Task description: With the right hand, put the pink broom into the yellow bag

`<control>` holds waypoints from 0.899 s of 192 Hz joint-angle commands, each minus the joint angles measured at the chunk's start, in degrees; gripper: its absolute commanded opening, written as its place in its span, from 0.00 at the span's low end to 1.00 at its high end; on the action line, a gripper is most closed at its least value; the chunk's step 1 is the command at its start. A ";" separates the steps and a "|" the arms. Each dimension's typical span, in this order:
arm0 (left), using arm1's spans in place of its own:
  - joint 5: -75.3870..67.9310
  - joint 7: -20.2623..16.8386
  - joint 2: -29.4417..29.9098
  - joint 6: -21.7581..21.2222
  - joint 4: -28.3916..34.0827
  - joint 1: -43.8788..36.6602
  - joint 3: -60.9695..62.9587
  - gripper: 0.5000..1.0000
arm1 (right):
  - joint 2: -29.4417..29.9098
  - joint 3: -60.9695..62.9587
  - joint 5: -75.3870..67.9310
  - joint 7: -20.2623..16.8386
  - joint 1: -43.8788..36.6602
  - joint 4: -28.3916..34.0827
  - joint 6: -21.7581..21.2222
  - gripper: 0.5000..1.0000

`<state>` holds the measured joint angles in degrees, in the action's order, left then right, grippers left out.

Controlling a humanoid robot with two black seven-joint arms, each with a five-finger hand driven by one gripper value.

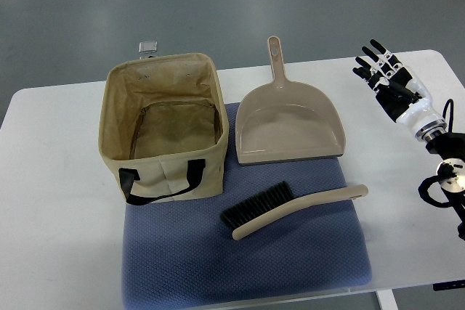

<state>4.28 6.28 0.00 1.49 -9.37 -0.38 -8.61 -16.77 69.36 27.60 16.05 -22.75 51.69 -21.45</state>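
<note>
Top view, broom: your pink broom [290, 210] lies flat on the blue mat [247, 266], bristles to the left, handle running right and slightly up, apart from everything else.
Top view, bag: the yellow bag [166, 127] stands open-mouthed on the desk [51, 201], just left of the broom, and looks empty.
Top view, right hand: your right hand [389, 78] hovers over the desk's far right edge, fingers spread, holding nothing, well apart from the broom.
Top view, dustpan: a dustpan [290, 125] lies beyond the broom, beside the bag.
Handling: expect a light, stiff plastic body; the bristles will give.
Grasp: take the bare handle near mid-length, clear of the bristles, since the smooth handle may slip.
</note>
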 commanded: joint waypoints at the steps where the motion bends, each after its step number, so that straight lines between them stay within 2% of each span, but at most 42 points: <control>1: 0.03 -0.04 0.00 0.01 0.05 0.03 0.00 1.00 | 0.15 0.08 0.00 0.04 -0.01 -0.01 0.00 0.86; 89: -0.06 0.05 0.00 0.01 0.06 -0.06 0.00 1.00 | 0.07 -0.36 0.09 -0.14 -0.72 0.08 -0.26 0.86; 155: 0.03 -0.04 0.00 0.01 0.06 0.03 0.00 1.00 | -0.99 -0.62 0.18 0.13 -0.72 0.34 -2.37 0.86; 173: -0.06 -0.04 0.00 0.01 0.06 -0.06 0.00 1.00 | -1.95 -1.41 0.79 0.13 -0.72 0.78 -4.13 0.86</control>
<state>4.29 6.28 0.00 1.49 -9.35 -0.40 -8.61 -17.77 68.79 27.79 16.16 -23.47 52.08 -23.93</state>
